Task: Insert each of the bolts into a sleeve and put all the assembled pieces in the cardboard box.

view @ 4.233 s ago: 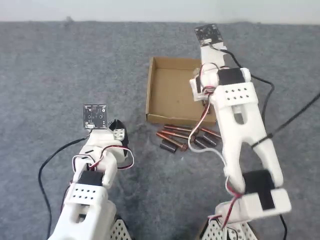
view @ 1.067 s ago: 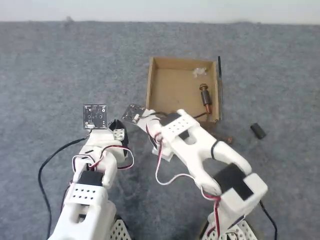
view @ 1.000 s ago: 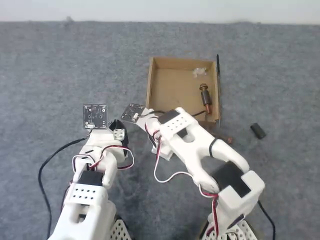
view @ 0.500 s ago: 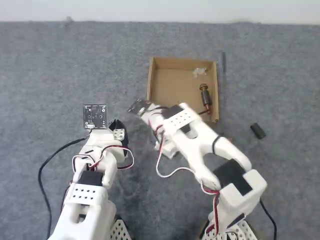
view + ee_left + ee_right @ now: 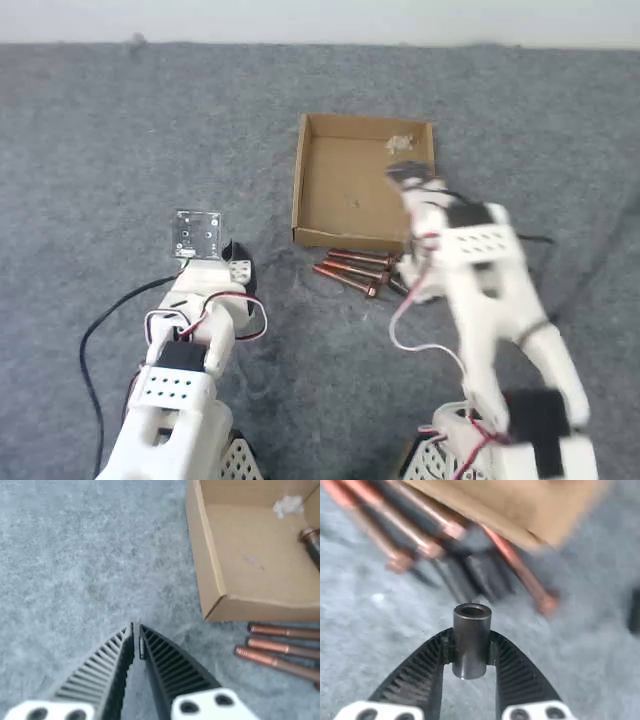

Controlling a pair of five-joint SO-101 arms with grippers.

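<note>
Both arms are mid-assembly. The left end effector, fingers together, hangs over the worktop near the box, which holds a white scrap and what looks like one assembled piece. Bolts lie just outside it. The right end effector clamps a sleeve; next, a bolt must go in.

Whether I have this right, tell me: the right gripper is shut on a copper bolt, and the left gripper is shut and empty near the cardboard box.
Not quite. The right gripper is shut on a dark sleeve, not a copper bolt; the right wrist view shows it. The left gripper is shut and empty near the cardboard box, as stated.
</note>
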